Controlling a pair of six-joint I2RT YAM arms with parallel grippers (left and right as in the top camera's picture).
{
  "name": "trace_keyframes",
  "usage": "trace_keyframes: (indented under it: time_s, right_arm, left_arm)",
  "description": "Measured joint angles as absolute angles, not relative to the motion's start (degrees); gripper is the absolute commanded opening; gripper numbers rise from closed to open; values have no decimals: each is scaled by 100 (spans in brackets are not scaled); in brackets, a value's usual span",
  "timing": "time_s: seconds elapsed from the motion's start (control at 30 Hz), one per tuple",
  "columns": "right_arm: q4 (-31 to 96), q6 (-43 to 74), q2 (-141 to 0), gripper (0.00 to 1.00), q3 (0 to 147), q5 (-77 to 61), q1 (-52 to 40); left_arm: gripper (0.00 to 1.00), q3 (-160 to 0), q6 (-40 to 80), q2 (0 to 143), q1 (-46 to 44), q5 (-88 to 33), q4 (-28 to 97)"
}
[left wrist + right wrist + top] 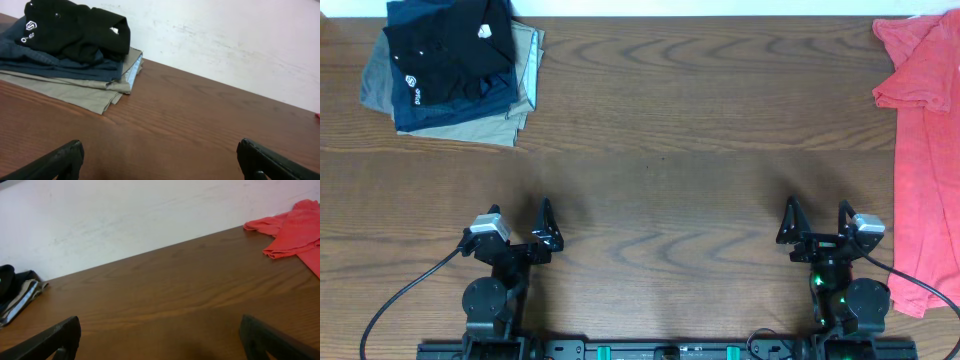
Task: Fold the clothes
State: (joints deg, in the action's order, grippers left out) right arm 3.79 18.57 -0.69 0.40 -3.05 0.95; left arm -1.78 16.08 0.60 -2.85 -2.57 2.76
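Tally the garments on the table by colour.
red shirt: 1
black garment: 1
navy garment: 1
khaki garment: 1
Total: 4, as far as the stack shows.

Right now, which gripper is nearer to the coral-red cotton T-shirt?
Right. The right gripper sits just beside the coral-red cotton T-shirt, not touching it; the left gripper is far across the wooden table, nearer the stack of folded garments.
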Motion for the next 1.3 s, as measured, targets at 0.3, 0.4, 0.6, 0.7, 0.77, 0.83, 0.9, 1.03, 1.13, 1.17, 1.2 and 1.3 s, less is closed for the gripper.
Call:
trace_keyframes:
  time_s: [0.3, 0.4, 0.6, 0.7, 0.77, 0.83, 0.9, 1.03, 1.13, 1.17, 1.2, 1.3]
  right_arm:
    - [379, 1857, -69, 99, 40, -305, 95]
    - [379, 1857, -69, 99, 40, -305, 95]
    - [379, 1857, -69, 99, 40, -305, 95]
    - [379, 1857, -69, 99, 40, -305, 95]
    - [379, 1857, -69, 99, 40, -305, 95]
    - [379, 1857, -69, 98, 40, -305, 95]
    - [379, 1857, -69, 100, 40, -305, 95]
    - [379, 1857, -69, 98, 40, -305, 95]
    - [379, 1857, -69, 99, 40, -305, 95]
    - [379, 1857, -69, 99, 40, -305, 95]
    - [379, 1855, -69, 99, 40, -305, 95]
    - [379, 1857, -69, 99, 40, -305, 95]
  left_arm:
    - [98, -178, 1608, 60, -285, -257, 276]
    - [98, -178, 1608, 60, -285, -257, 276]
    - [98, -178, 1608, 60, -285, -257, 276]
    - [98, -178, 1608, 60, -285, -257, 276]
    - [98, -178, 1608, 60, -285, -257, 276]
    - [98, -178, 1608, 60, -285, -257, 276]
    - [98, -178, 1608, 60, -285, -257, 276]
    - [98, -178, 1608, 60, -285, -257, 276]
    - [98, -178, 1608, 60, -285, -257, 276]
    - [98, -178, 1608, 60, -285, -257, 276]
    - [98, -178, 1608, 60, -285, -257, 276]
    - [98, -178, 1608, 60, -285, -257, 276]
